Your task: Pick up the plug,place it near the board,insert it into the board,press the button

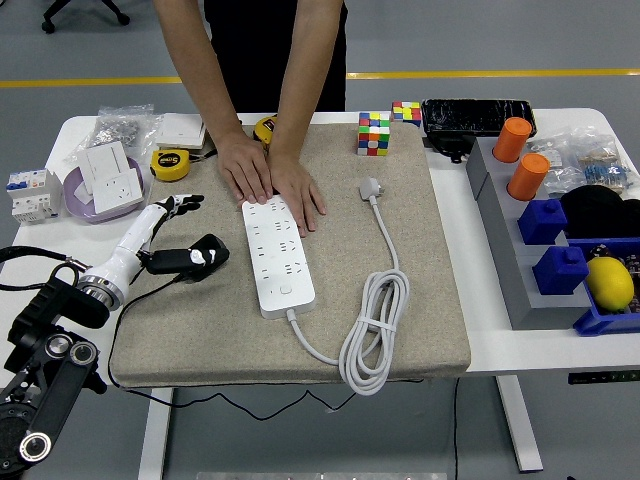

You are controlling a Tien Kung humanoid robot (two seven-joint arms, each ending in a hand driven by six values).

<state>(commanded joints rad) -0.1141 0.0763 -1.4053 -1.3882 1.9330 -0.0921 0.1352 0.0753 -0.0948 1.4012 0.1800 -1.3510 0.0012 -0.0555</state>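
Reaching for the black plug [190,259] lying on the mat, just right of the left hand [172,208], whose fingers are relaxed and empty. Close squarely around its body before lifting. Beyond, a person's hands [270,180] steady the board [276,256].

Grey smooth floor [100,50] with a yellow painted line [480,73] crossing it, black office chair base [85,12] top left, white rectangular table [500,345] on white legs.

A lab: grey floor with yellow line [480,73], cluttered white test table [455,240].
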